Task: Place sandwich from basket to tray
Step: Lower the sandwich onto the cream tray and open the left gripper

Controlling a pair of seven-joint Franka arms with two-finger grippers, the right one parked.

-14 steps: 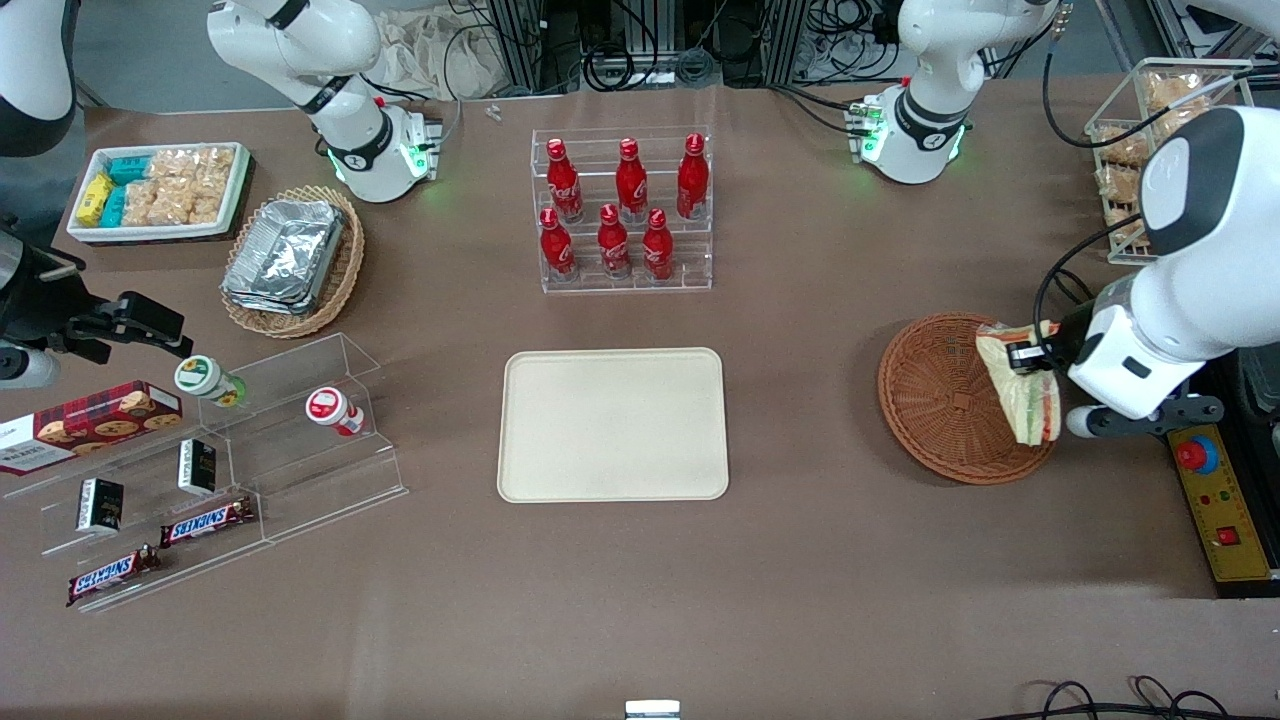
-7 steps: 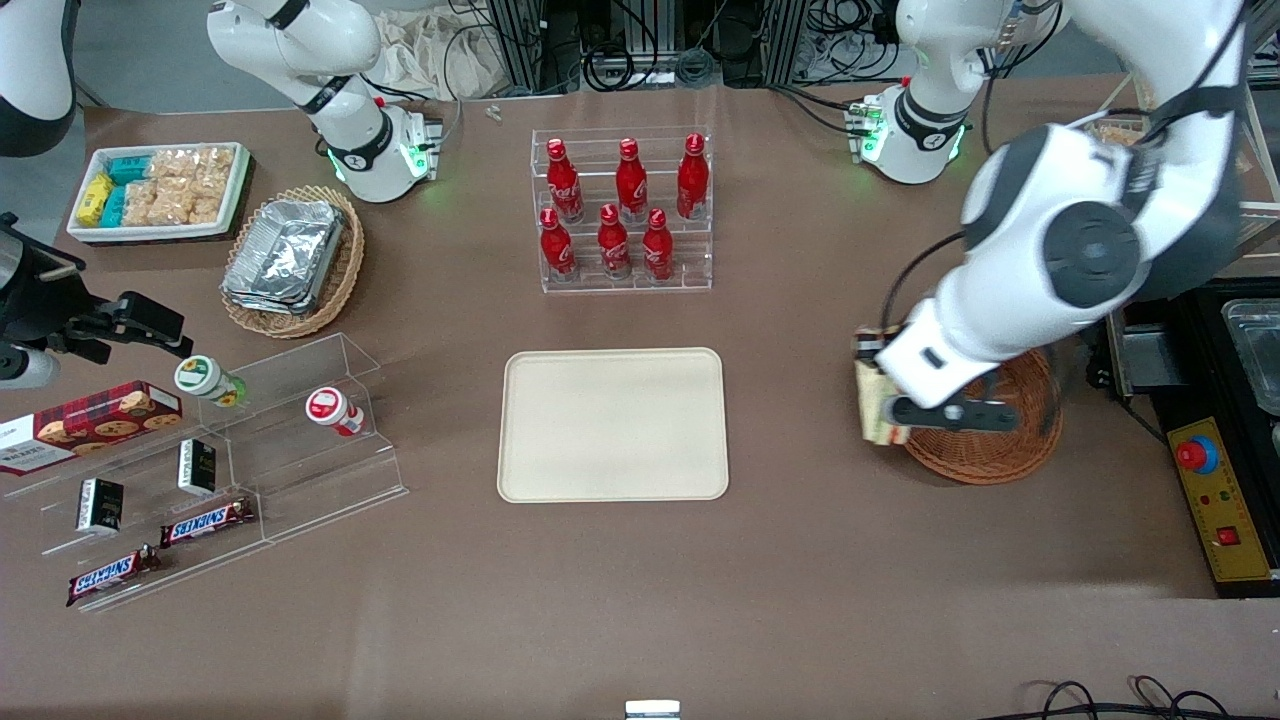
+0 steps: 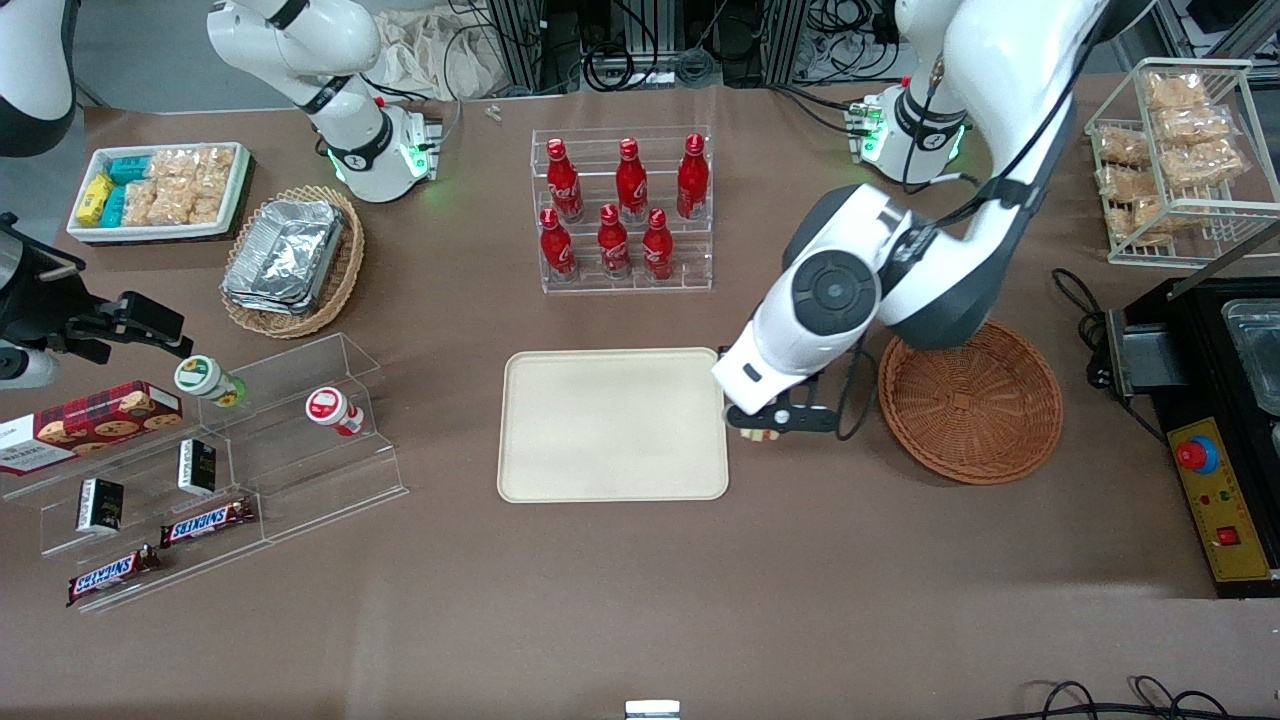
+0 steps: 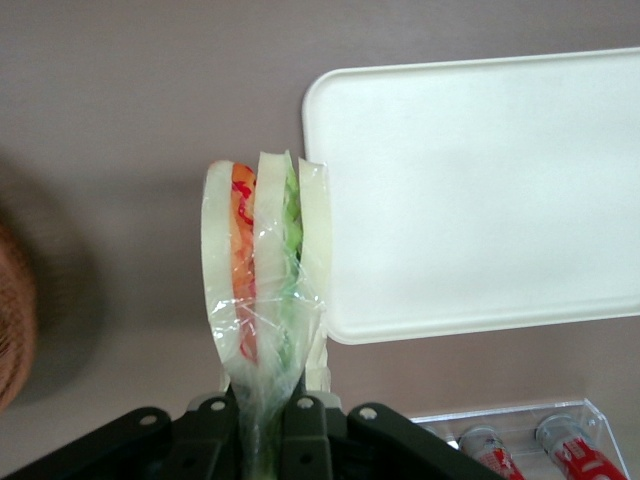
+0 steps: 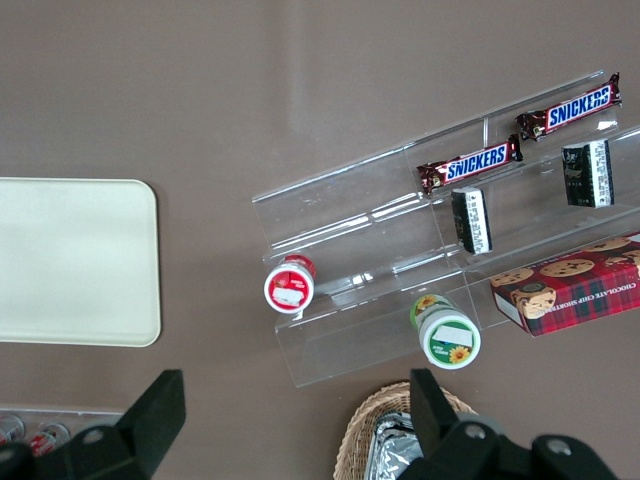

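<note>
Brown matte covering spreads over the whole table (image 3: pixel 640 600), smooth and faintly creased, with black cables and metal frames crowding the floor at the edge farthest from the front camera. Near the middle lies the tray (image 3: pixel 612 424), a flat cream-beige plastic rectangle with rounded corners and a low rim, bare inside. Toward the working arm's end sits the basket (image 3: pixel 970 402), round and shallow, of reddish-brown woven wicker with a small square knot at its centre; nothing lies in it.

Between the two, high up by the tray's edge that faces the basket, hangs the gripper (image 3: pixel 762 428). Its black fingers (image 4: pixel 300 415) are clenched on the sandwich (image 4: pixel 265 270), pinching the gathered clear wrap at the narrow end. The wedge points away from the wrist: three white bread slices with an orange-red layer and a green layer between them, the film glossy and wrinkled. In the wrist view it overlaps the tray's corner; from the front only a pale sliver shows beneath the arm.

Farther from the front camera than the tray stands a clear acrylic rack of red bottles (image 3: pixel 623 208). Toward the parked arm's end are stepped acrylic shelves (image 3: pixel 230 470) and a tan wicker basket of foil containers (image 3: pixel 290 258).
</note>
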